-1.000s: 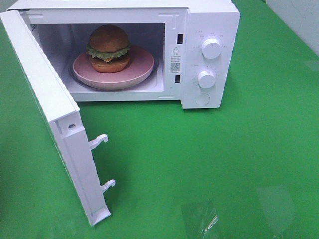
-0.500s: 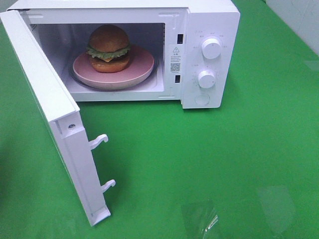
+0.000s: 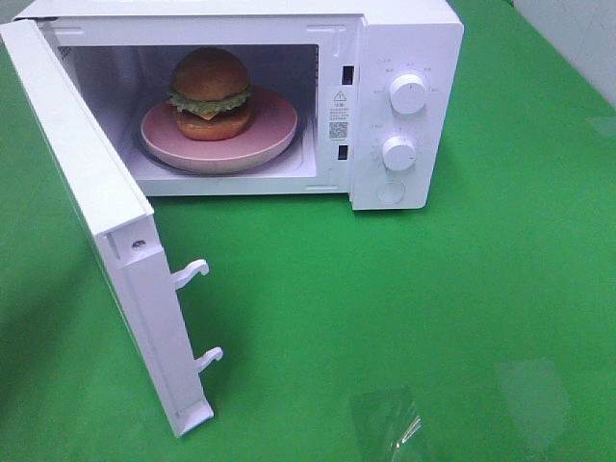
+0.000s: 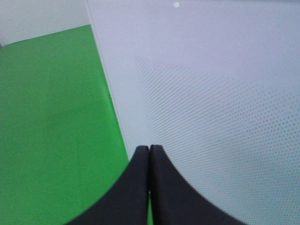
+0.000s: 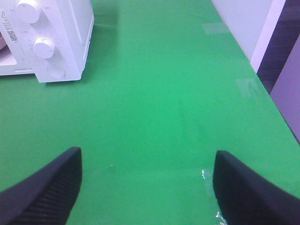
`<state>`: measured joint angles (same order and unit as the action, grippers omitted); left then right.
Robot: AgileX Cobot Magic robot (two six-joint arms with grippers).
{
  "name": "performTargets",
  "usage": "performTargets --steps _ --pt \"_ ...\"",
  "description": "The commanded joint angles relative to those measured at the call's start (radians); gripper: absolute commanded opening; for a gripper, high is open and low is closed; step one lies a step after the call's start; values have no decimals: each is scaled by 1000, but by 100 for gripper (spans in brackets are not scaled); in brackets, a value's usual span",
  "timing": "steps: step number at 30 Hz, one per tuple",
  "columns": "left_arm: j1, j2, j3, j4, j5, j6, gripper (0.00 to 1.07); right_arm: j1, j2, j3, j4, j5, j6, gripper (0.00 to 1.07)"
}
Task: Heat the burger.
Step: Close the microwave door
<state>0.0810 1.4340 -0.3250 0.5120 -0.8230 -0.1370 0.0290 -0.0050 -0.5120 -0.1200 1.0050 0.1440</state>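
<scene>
burger (image 3: 211, 91) on plate (image 3: 274, 130), inside microwave (image 3: 404, 38)

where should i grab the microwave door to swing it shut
No handle shows, so press rather than pinch: the outer face of the door near its free edge, where the latch hooks stick out, coming from the outer, left side. It hinges at the microwave, so the free end likely gives most leverage. The shut left gripper faces that panel.
</scene>
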Motion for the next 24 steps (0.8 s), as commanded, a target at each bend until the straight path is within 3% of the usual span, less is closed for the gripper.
performTargets --steps 1,8,24 --pt "-1 61 -58 133 -42 -64 0 -6 -24 2 2 1 -6 76" --pt "-12 119 -120 167 -39 -126 0 -6 -24 2 2 1 -6 76" --pt "-269 225 -270 104 48 -117 0 -6 -24 2 2 1 -6 76"
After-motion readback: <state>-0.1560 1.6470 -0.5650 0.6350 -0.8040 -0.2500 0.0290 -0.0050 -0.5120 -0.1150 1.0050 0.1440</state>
